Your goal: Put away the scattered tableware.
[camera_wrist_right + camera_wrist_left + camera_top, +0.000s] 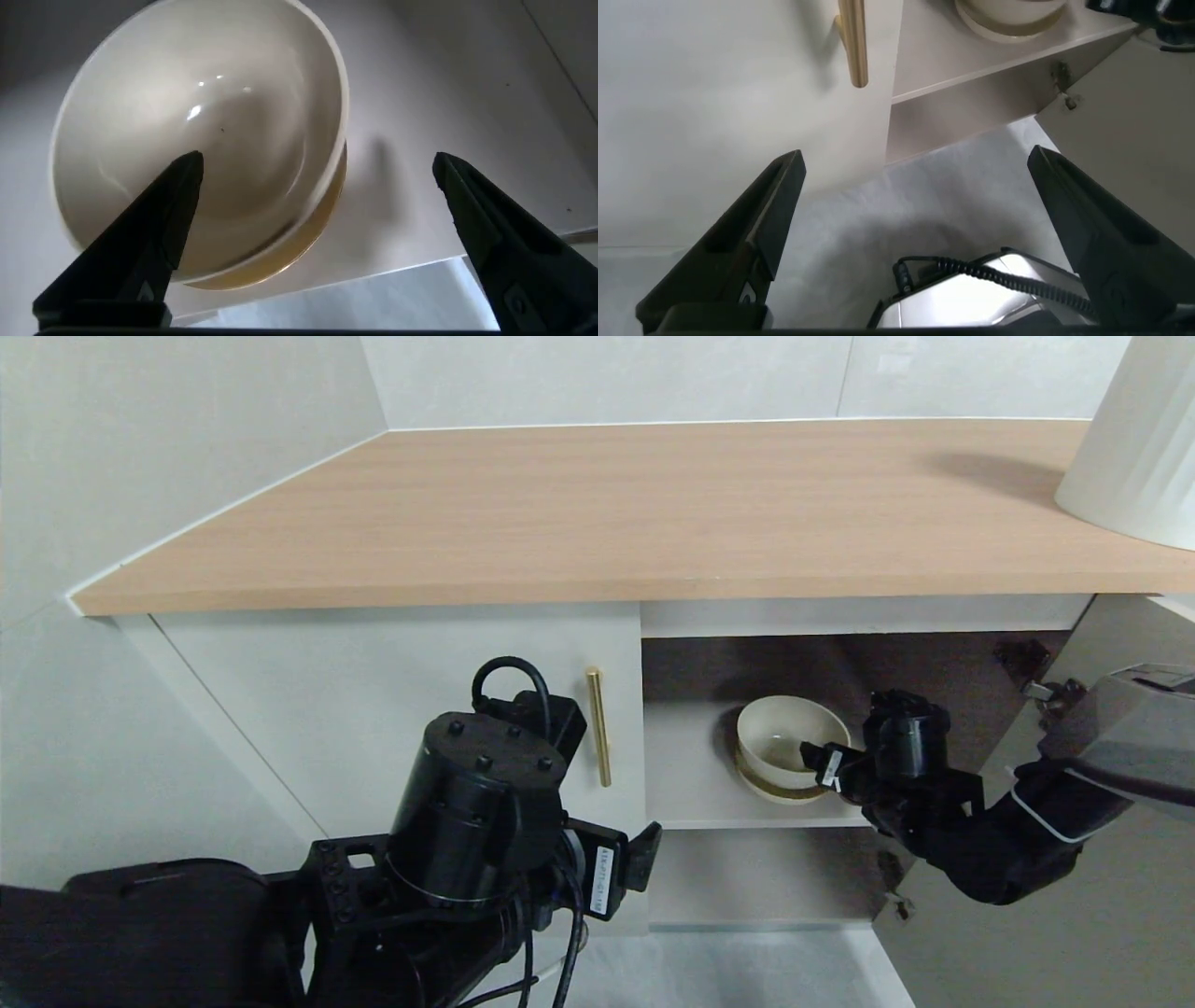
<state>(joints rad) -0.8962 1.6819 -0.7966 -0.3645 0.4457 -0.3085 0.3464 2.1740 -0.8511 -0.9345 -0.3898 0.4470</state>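
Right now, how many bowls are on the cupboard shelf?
1: a cream bowl on a yellowish dish, both on the open cupboard's shelf. Others could be hidden behind the shut door.

The bowl [780, 742] sits on some yellowish dish [761, 788] that's mostly covered, can't tell what kind. In the head view the right gripper [826, 770] blocks the bowl's right rim. The white ribbed thing [1130, 448] on the counter [597, 513] is cropped at the corner.
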